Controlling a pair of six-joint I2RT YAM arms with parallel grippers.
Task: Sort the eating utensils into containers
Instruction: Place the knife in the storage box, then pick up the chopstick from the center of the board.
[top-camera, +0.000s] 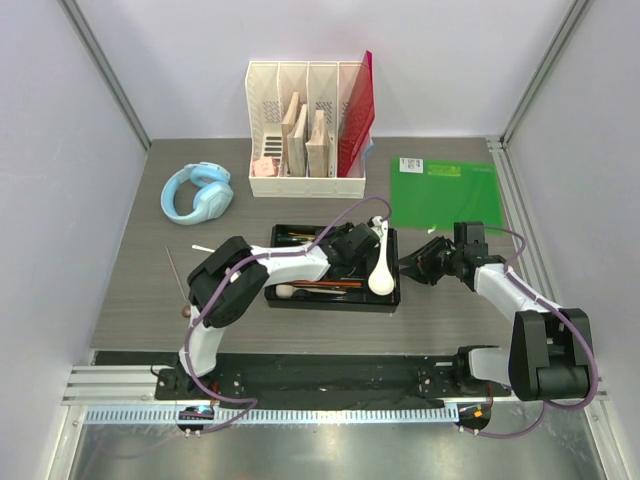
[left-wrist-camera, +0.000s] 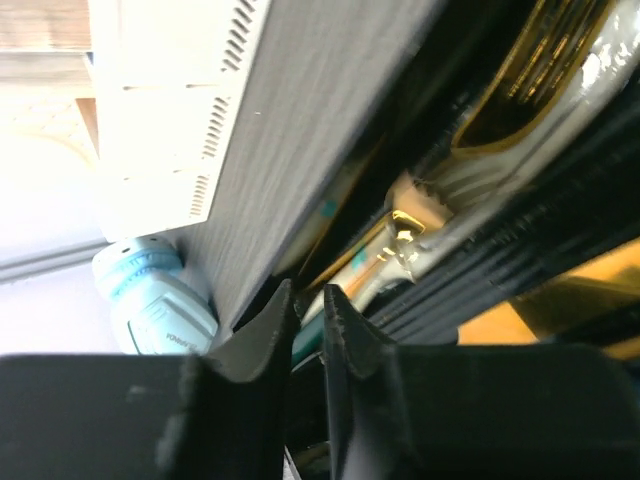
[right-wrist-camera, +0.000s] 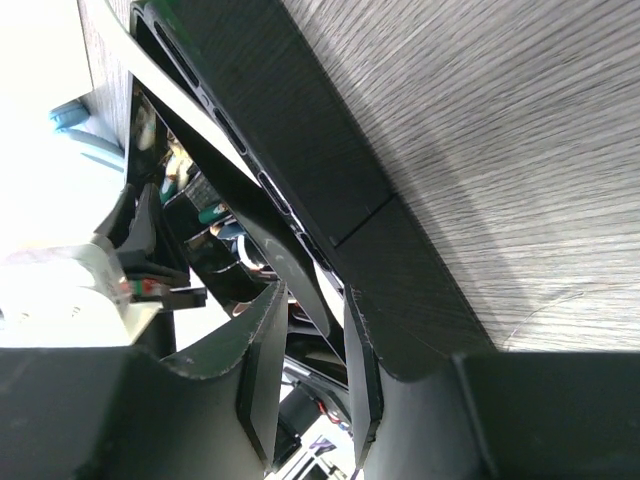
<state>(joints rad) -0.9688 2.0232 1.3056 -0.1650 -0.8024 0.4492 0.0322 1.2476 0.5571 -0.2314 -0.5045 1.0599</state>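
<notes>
Green sheet (top-camera: 445, 192) near the black tray (top-camera: 340, 302), its white label (top-camera: 411, 165) illegible.

Grey wood-grain worktop (top-camera: 130, 290) carries a white slotted file organizer (top-camera: 262, 110) at the back holding wooden boards (top-camera: 318, 145) and a red folder (top-camera: 357, 120), light-blue headphones (top-camera: 197, 192) to its left, and a green sheet (top-camera: 445, 190) to its right.

Left arm (top-camera: 285, 262) reaches from the worktop's near-left edge toward its centre. The left gripper (left-wrist-camera: 305, 300) has its fingers parted by a narrow slit. Right arm (top-camera: 505, 285) folds up from the near-right corner, forearm pointing left, with the right gripper (right-wrist-camera: 312, 305) part open beside the black tray (top-camera: 340, 305) at its right end wall.
</notes>
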